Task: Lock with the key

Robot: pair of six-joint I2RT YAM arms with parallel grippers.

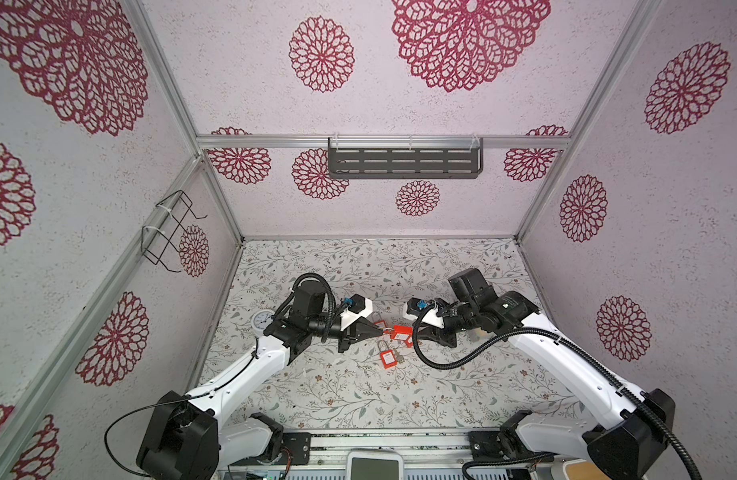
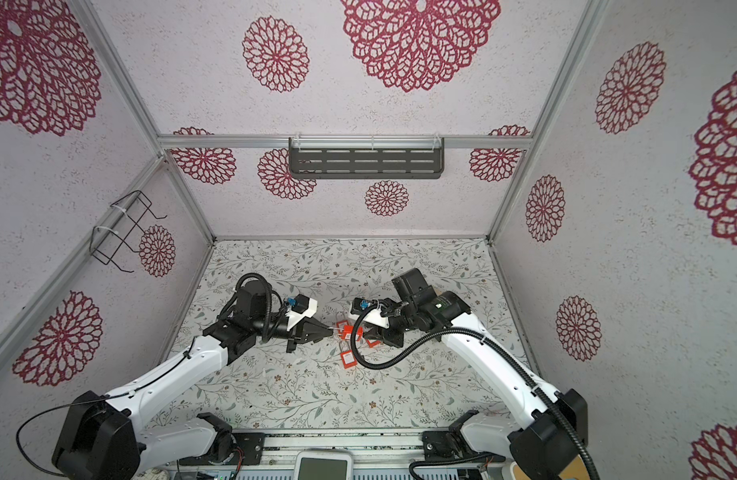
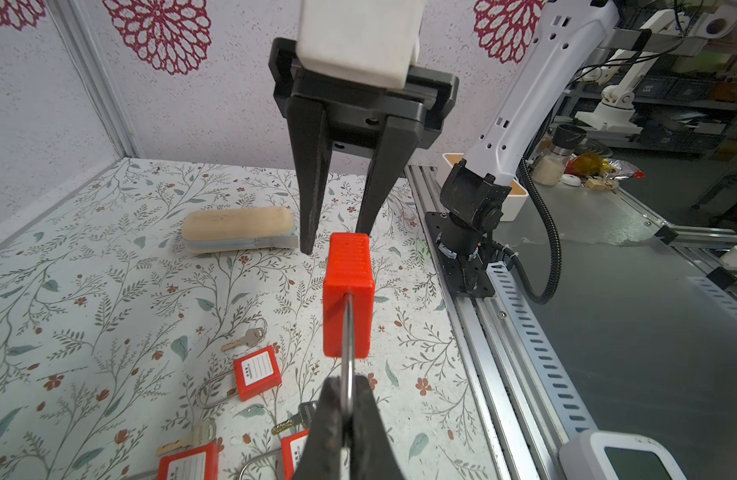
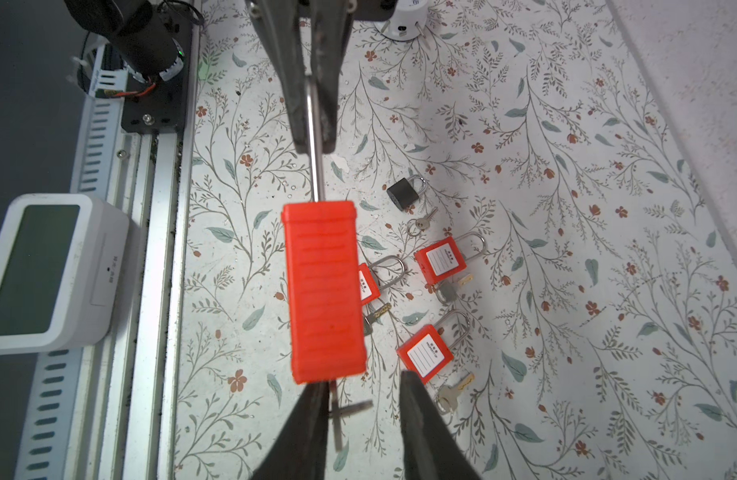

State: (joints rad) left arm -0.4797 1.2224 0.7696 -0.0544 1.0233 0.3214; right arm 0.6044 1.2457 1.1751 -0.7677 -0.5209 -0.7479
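Nearest us, spare padlocks [image 1: 389, 359] lie on the flowered table [image 1: 316, 395], at about seven o'clock from the work in a top view. Just beyond, we hold the red padlock [image 1: 402, 332] in the air. The left gripper [image 3: 348, 386], at nine o'clock, is clenched on its thin steel shackle [image 3: 348, 328]. At three o'clock the right gripper [image 4: 360, 386] has its fingers apart around the key [image 4: 336, 415] at the padlock's base, visibly grasping nothing. We judge the ribbed plastic body light and stiff, yet apt to swivel on the smooth shackle. The small flat key is best pinched by its head.
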